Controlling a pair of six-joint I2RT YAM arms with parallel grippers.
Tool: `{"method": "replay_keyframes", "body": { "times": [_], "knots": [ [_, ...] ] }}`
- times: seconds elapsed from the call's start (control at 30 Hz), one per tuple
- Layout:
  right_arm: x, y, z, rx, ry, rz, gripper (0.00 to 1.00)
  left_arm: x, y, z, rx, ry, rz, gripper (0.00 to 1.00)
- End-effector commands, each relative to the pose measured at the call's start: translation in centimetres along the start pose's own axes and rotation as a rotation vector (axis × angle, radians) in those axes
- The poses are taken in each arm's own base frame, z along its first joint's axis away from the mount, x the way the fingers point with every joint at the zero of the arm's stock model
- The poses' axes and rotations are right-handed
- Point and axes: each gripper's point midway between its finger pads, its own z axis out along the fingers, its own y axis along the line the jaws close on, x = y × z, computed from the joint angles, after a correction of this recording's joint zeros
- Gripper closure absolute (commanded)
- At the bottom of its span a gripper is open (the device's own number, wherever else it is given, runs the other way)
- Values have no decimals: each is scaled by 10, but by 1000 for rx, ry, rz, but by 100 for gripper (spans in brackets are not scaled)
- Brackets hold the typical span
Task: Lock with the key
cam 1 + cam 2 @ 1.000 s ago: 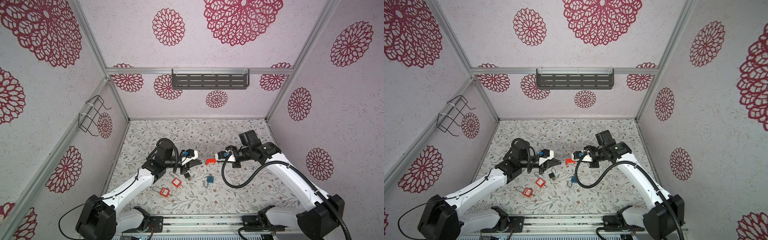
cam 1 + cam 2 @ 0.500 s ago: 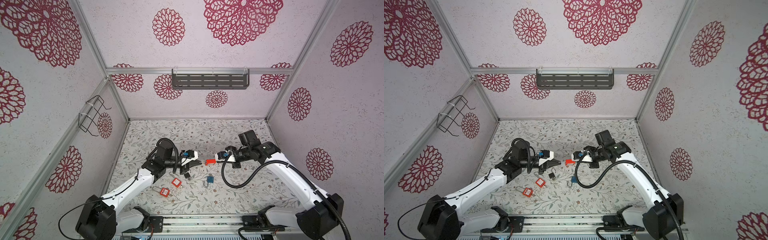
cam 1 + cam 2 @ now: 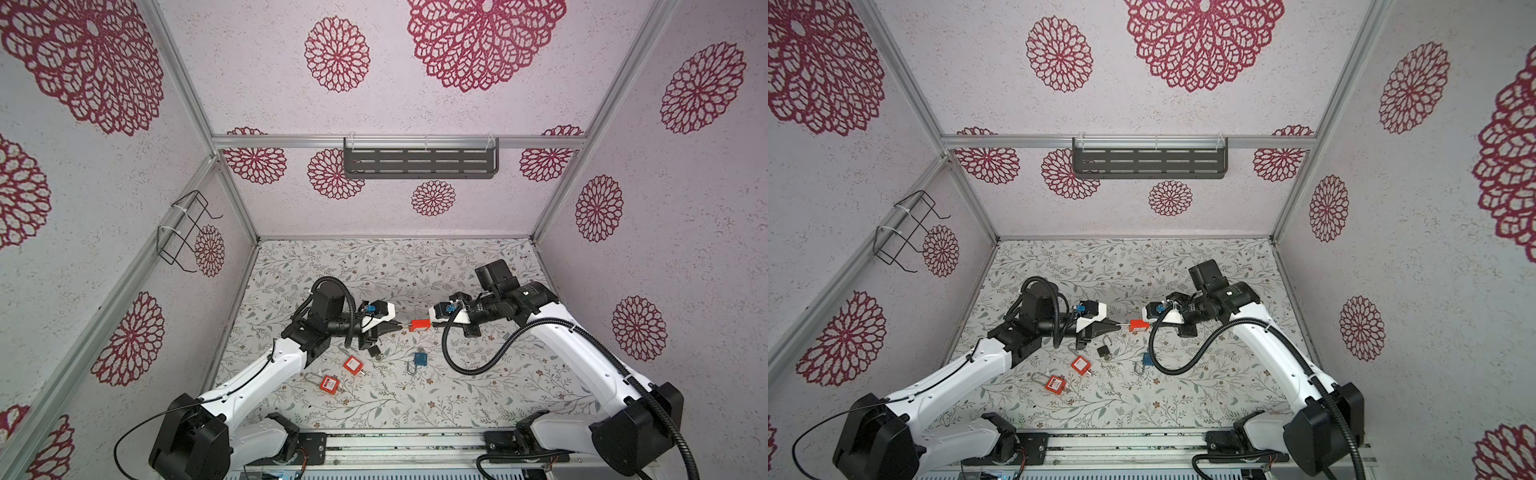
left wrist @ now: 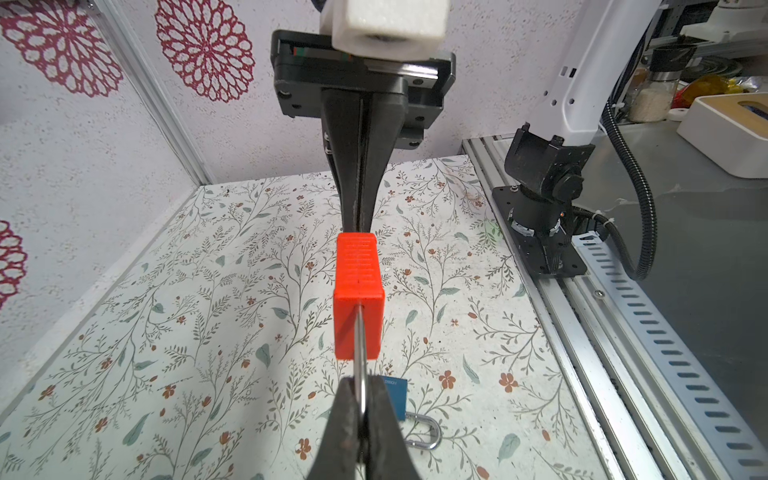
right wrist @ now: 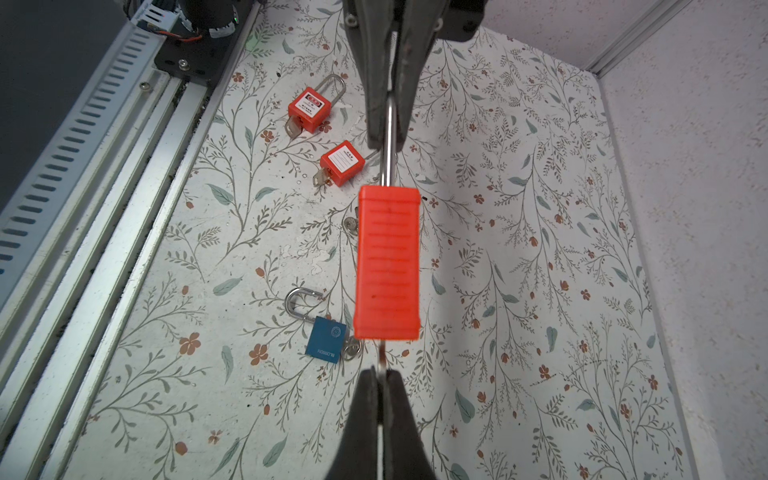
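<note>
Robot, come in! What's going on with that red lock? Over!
Left gripper shut on shackle of red padlock. Right gripper shut on key in its base. Padlock hangs mid-air between them. Blue padlock lies below, not touching.

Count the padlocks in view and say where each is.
5. One red padlock aloft, shackle in left gripper, key in right gripper. On the table: two red padlocks near the left arm, a blue padlock, a black padlock. None seems hidden.
</note>
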Motion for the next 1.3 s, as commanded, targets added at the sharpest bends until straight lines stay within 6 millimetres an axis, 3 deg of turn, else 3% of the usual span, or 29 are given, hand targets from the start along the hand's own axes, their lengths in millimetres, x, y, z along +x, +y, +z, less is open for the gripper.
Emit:
{"method": "replay_keyframes", "body": {
  "times": [0.0,0.1,0.27,0.4,0.73,1.27],
  "knots": [
    [13,-3,-9,29,58,33,95,-7,4,-7,-2,-20,-21,100],
    [12,-5,-10,47,52,29,89,-7,2,-6,6,-19,-27,100],
    [14,-3,-13,70,62,46,55,-9,2,-6,7,-21,-27,100],
    [12,2,-12,57,45,60,43,-10,2,-5,15,-27,-28,100],
    [-5,9,-5,3,3,66,44,-16,2,0,14,-34,1,100],
    [-9,4,7,4,-17,96,65,-19,-2,4,16,-30,26,100]
  ]
}}
